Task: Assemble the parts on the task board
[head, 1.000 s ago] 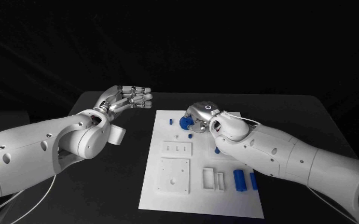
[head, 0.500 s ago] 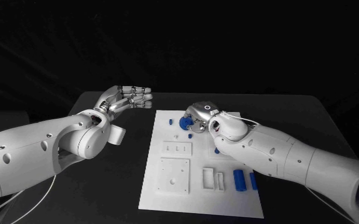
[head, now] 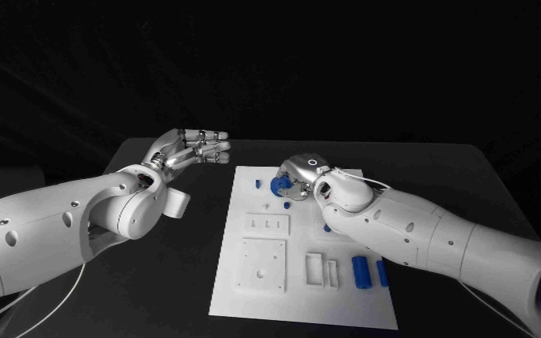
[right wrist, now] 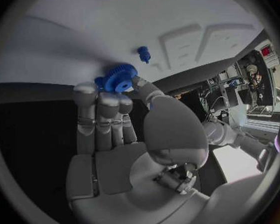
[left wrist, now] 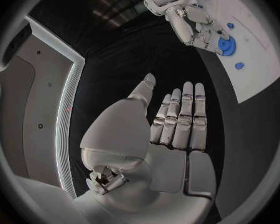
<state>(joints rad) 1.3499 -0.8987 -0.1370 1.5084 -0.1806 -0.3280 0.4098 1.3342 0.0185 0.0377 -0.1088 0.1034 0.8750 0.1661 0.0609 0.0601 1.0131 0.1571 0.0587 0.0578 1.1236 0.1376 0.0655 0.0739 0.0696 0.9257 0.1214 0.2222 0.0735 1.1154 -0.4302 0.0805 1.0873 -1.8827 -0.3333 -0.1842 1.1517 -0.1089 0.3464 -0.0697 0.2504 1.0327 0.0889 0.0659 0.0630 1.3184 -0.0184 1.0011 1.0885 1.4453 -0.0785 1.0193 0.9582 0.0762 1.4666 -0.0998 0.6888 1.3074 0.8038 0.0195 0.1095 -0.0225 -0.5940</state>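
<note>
R hand [head: 302, 174] pinching blue gear [right wrist: 119, 78] on task board [head: 270, 299], L hand [head: 189, 149] empty, fingers apart

The task board [head: 302, 253] is plain white with no pattern, lying on a black table [head: 451, 167] between the two hands. At the fingertips of the silver right hand [head: 302, 174] sits a bright blue toothed gear [right wrist: 119, 78], with a small blue peg [right wrist: 143, 54] just beyond it on the white plate, and two blue cylinders [head: 371, 272] lie on the board near the right arm's white forearm. The left hand [head: 186, 150] is silver too, on a white arm, off the board's edge over the black table.
</note>
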